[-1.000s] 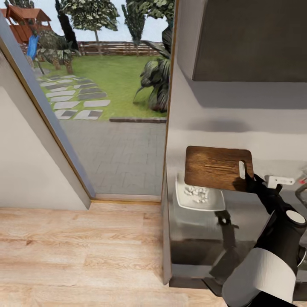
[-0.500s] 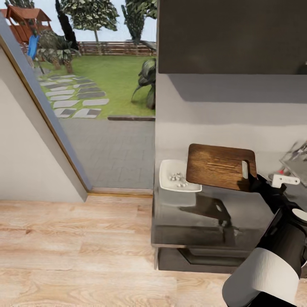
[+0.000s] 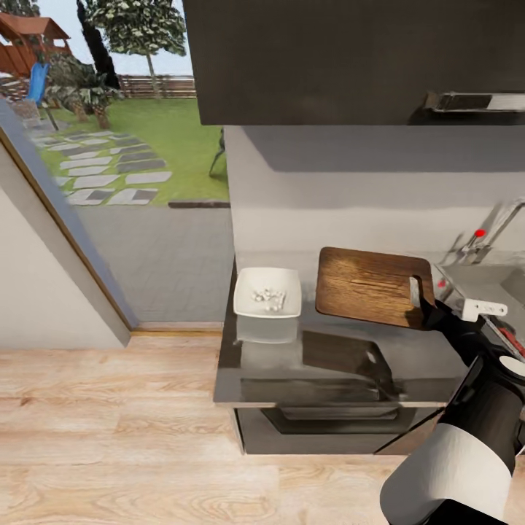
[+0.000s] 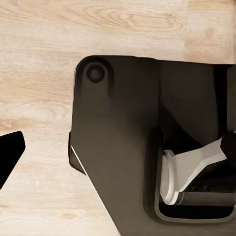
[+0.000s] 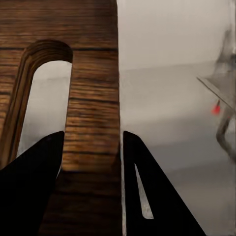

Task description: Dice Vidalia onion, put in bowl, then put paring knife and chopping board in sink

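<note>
surface: glossy grey worktop (image 3: 343, 364) is running from its end by the doorway toward the sink; it is reflecting the board and bowl; dark cabinet front is showing under its near edge
room: pale wood plank floor (image 3: 109, 408) is lying in front of the surface; dark wall cabinet (image 3: 350, 58) is hanging above; grey wall behind; at the left a glass opening is looking onto a paved patio, lawn (image 3: 146, 131), stepping stones, trees, fence and a red playhouse
chopping board: brown board (image 3: 373, 287) is hanging in the air above the surface, tilted, slot handle at the end nearest the right claw; its shadow is falling on the worktop below
right claw: right claw (image 3: 425, 312) is pinching the board's handle end, one black finger on each side of the strip between slot and edge, closed tight on it; same grip is showing in the right wrist view (image 5: 91, 172)
bowl: white squarish bowl (image 3: 267, 292) is sitting on the surface near its doorway end, beside the board, small pale diced bits (image 3: 268, 296) inside
sink: steel basin edge (image 3: 481, 284) is showing at the far right, chrome tap with red knob (image 3: 477, 235) behind it
left claw: two black fingertips are showing, one over the floor and one over the robot's dark base (image 4: 123, 147); wide open
</note>
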You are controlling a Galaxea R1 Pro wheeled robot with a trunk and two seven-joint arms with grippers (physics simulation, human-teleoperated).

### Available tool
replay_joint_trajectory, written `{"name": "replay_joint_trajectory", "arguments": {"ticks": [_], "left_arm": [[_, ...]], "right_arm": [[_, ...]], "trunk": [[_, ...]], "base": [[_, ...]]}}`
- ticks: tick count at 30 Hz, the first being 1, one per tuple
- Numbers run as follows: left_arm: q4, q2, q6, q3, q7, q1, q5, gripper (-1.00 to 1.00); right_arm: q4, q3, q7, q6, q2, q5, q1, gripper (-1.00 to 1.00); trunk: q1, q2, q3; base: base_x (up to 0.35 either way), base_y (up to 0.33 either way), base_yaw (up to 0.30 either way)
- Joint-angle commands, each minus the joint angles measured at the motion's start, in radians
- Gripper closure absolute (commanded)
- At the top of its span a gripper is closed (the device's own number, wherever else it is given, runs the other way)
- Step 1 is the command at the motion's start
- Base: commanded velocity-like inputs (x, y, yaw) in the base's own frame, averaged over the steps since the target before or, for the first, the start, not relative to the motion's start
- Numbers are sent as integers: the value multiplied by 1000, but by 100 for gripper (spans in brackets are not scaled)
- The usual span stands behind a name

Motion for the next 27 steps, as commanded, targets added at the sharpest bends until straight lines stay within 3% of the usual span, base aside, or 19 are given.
{"name": "replay_joint_trajectory", "arguments": {"ticks": [1, 12, 23, 25, 27], "left_arm": [[-2, -1, 0, 5, -8, 1, 2, -100], [-2, -1, 0, 5, -8, 1, 2, -100], [-2, -1, 0, 5, -8, 1, 2, -100], [-2, -1, 0, 5, -8, 1, 2, -100], [-2, -1, 0, 5, -8, 1, 2, -100]], "right_arm": [[-2, -2, 7, 4, 1, 2, -2, 100], [-2, -2, 7, 4, 1, 5, -2, 100], [0, 0, 1, 4, 1, 10, -2, 100], [1, 0, -20, 4, 1, 13, -2, 100], [2, 2, -84, 4, 1, 35, -2, 100]], "trunk": [[1, -2, -1], [1, -2, 10], [1, -2, 11], [1, -2, 11], [1, -2, 11]], "base": [[-3, -255, -166], [0, -279, -148], [0, -312, -13], [0, -314, 0], [0, -314, 0]]}}
